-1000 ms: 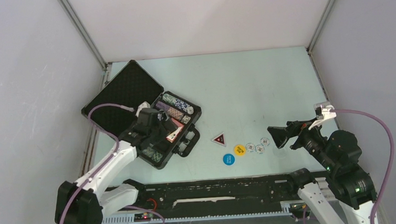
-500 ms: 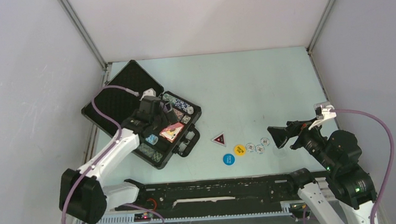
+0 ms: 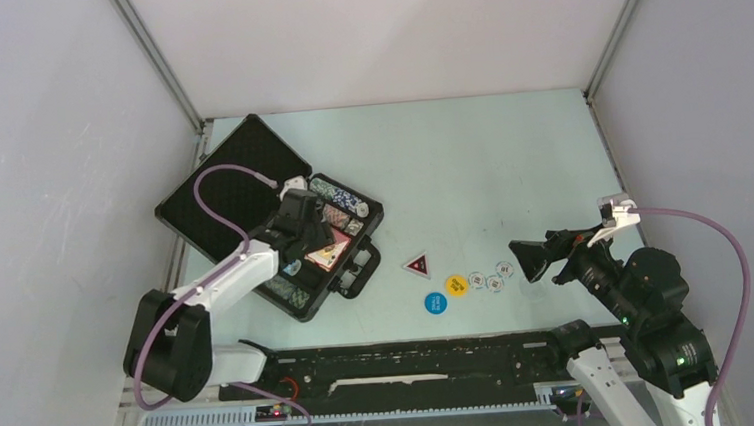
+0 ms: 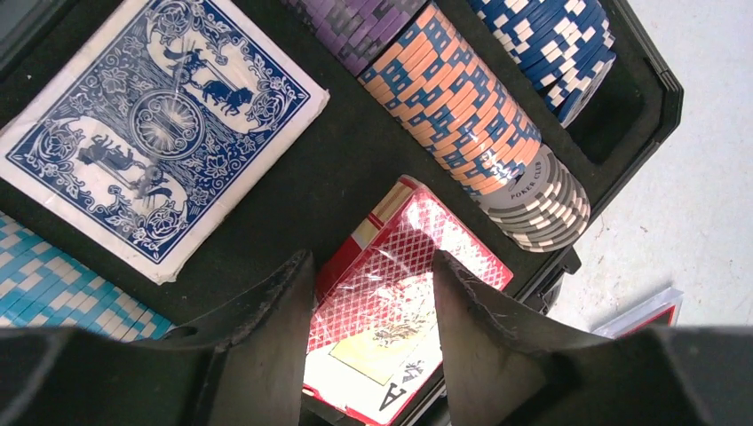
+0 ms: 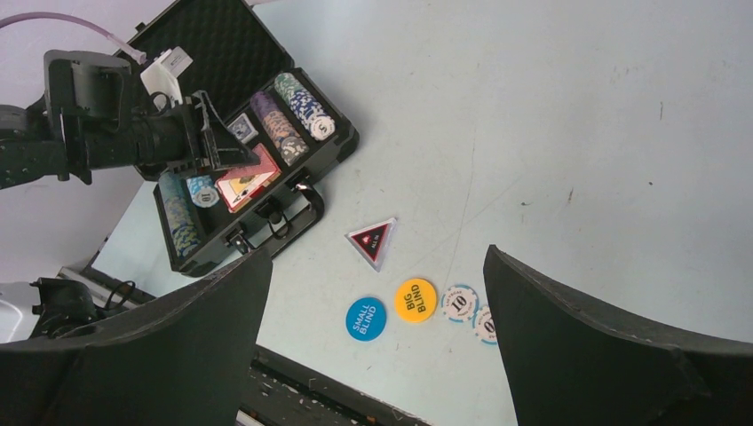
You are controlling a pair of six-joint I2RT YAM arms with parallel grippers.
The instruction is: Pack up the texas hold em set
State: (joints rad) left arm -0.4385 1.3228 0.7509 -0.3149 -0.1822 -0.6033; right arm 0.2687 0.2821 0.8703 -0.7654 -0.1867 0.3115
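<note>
The black case [image 3: 241,182] sits open on the left of the bench [image 3: 470,166]. The left end effector [image 4: 373,266] hangs spread over the red deck [image 4: 400,293] — its fingers [image 4: 266,328] hide the deck's edges. The right end effector [image 3: 529,260] gapes wide — empty.

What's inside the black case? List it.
The case holds chip rows, a blue card deck and a red deck lying askew. The left gripper covers part of the inside.

Chip stacks [image 4: 479,124] crowd the red deck [image 4: 384,282]; table [image 3: 470,166] beyond seems open.
</note>
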